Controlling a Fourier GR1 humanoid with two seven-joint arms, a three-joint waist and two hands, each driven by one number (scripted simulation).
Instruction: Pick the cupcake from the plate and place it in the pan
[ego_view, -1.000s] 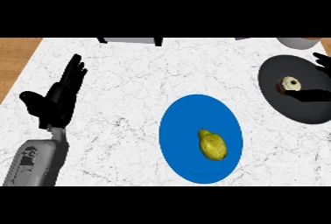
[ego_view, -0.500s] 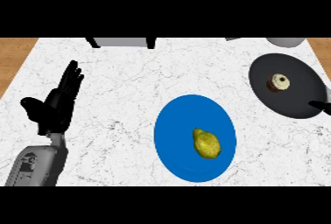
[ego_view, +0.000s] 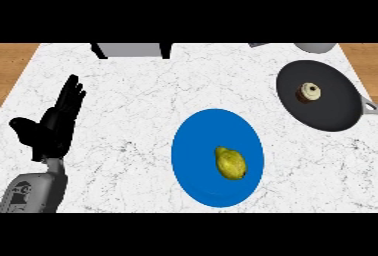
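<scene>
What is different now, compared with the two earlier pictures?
The right hand has left the view: one second ago it was over the pan at the right edge, half a second ago only a bit of it showed below the cupcake, and now it is gone. The cupcake sits in the pan as before. The left hand stays open at the left, and the yellow fruit remains on the blue plate.

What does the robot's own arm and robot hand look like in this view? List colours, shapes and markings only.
Only the left arm shows, at the lower left. The left robot hand is plain black, with long slender fingers and a thick thumb. Below it, the forearm is a grey, boxy shell with rounded edges, bearing a small dark round mark. No cables show. The right robot hand is out of view.
</scene>
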